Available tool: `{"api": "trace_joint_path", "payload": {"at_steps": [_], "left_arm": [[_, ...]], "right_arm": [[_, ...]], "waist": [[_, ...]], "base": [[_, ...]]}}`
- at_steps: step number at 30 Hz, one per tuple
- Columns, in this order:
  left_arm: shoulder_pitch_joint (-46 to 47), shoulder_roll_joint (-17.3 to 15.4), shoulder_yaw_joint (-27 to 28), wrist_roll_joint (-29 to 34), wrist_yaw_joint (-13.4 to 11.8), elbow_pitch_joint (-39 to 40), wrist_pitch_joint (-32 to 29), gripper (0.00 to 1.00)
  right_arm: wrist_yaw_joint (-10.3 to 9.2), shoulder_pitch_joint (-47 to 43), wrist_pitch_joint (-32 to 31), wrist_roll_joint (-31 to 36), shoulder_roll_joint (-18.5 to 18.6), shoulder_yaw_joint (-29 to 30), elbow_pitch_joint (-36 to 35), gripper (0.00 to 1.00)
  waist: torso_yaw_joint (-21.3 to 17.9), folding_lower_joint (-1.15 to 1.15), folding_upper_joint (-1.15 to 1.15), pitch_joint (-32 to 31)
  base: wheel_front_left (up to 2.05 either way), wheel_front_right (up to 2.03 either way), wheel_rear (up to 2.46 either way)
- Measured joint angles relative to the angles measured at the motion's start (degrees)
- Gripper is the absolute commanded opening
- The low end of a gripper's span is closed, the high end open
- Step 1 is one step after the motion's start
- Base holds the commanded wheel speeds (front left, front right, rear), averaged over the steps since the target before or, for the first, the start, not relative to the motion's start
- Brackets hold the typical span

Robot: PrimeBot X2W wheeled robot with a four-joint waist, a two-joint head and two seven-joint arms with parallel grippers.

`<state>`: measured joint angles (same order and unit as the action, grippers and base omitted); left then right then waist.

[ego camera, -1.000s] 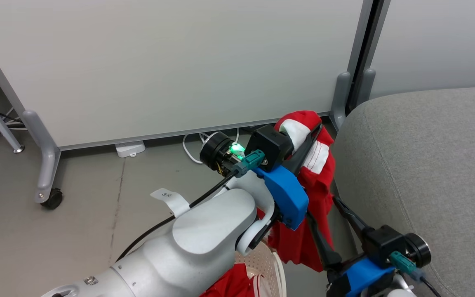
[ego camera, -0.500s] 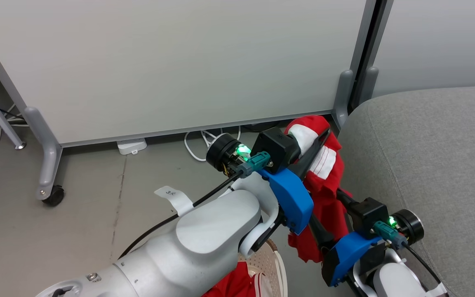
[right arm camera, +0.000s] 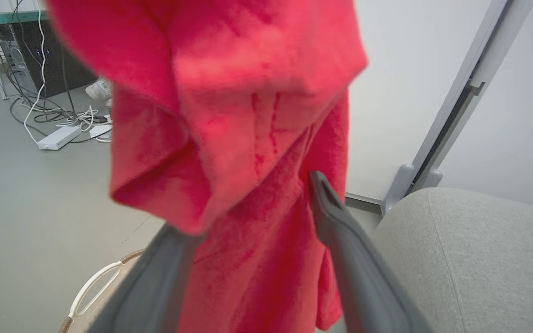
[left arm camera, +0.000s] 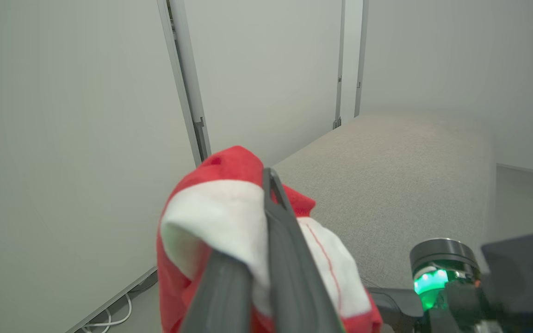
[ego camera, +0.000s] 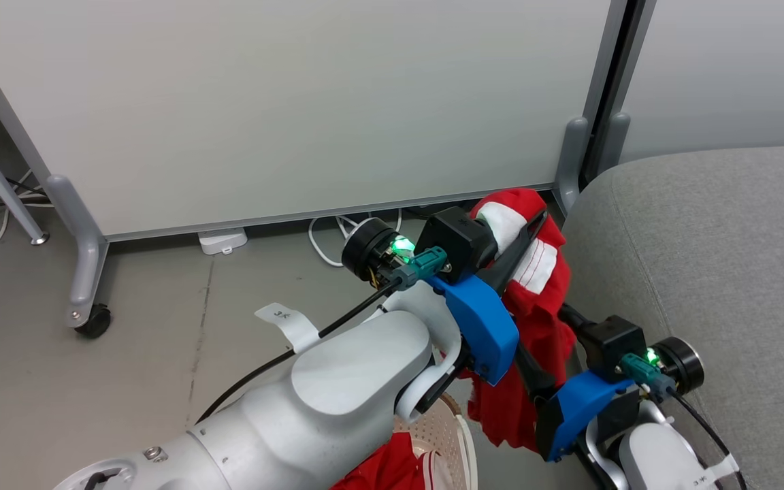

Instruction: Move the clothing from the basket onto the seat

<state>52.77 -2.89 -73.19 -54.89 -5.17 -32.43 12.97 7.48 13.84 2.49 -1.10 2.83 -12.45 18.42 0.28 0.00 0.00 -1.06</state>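
Observation:
My left gripper (ego camera: pixel 525 235) is raised beside the seat (ego camera: pixel 705 272), a light-grey sofa, and is shut on a red garment with white trim (ego camera: pixel 535 299) that hangs down from it. In the left wrist view the fingers (left arm camera: pixel 289 259) pinch the white band of that clothing (left arm camera: pixel 220 212), with the seat (left arm camera: pixel 387 185) behind. My right gripper (ego camera: pixel 542 330) is lower, open, its fingers (right arm camera: pixel 340 240) on either side of the hanging red cloth (right arm camera: pixel 229 115). The basket (ego camera: pixel 456 435) is below, more red clothing (ego camera: pixel 385 469) inside it.
White partition panels on grey feet with a caster (ego camera: pixel 96 320) stand behind. A power strip (ego camera: pixel 222 239) and cables lie on the grey floor below them. A computer tower and more cables (right arm camera: pixel 58 115) are off to one side. The basket's white handle (right arm camera: pixel 95 282) is just below my right gripper.
My right gripper has come up from the lower right and now straddles the lower part of the hanging garment. The left gripper with the garment has stayed in place.

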Motion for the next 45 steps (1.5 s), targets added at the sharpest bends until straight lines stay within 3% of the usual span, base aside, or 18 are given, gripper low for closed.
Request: {"api": "trace_joint_path", "payload": {"at_steps": [10, 11, 12, 13, 21, 45], "left_arm": [[0.0, 0.0, -0.1, -0.7, 0.2, 0.7, -0.1, 0.00], [0.0, 0.0, -0.2, -0.9, 0.2, 0.7, -0.1, 0.00], [0.0, 0.0, -0.2, -1.0, 0.2, 0.7, -0.1, 0.00], [0.0, 0.0, -0.2, -1.1, 0.2, 0.7, -0.1, 0.00], [0.0, 0.0, -0.2, -1.7, 0.2, 0.4, -0.8, 0.00], [-0.7, 0.0, -0.2, -2.8, 0.0, -1.4, -2.6, 0.00]], "right_arm": [[0.00, 3.7, -1.4, -2.7, 0.0, -1.8, 8.6, 1.00], [0.00, 4.0, -1.1, -3.4, 0.0, -2.0, 9.6, 0.92], [0.00, 4.4, -0.8, -4.2, 0.0, -2.0, 10.3, 0.41], [0.00, 4.9, 0.0, -4.6, 0.0, -2.1, 10.7, 0.00], [0.00, 6.3, 3.7, -5.9, 0.0, -2.2, 13.9, 0.00], [0.00, 7.5, 5.9, -7.3, 0.0, -3.6, 17.1, 0.00]], "waist": [[0.3, 0.00, 0.00, 0.1], [0.3, 0.00, 0.00, 0.1], [0.3, 0.00, 0.00, 0.1], [0.2, 0.00, 0.00, 0.1], [-0.1, 0.00, 0.00, 0.2], [-0.6, 0.00, 0.00, -0.1]], "base": [[0.00, 0.00, 0.00], [0.00, 0.00, 0.00], [0.00, 0.00, 0.00], [0.00, 0.00, 0.00], [0.00, 0.00, 0.00], [0.00, 0.00, 0.00]]}}
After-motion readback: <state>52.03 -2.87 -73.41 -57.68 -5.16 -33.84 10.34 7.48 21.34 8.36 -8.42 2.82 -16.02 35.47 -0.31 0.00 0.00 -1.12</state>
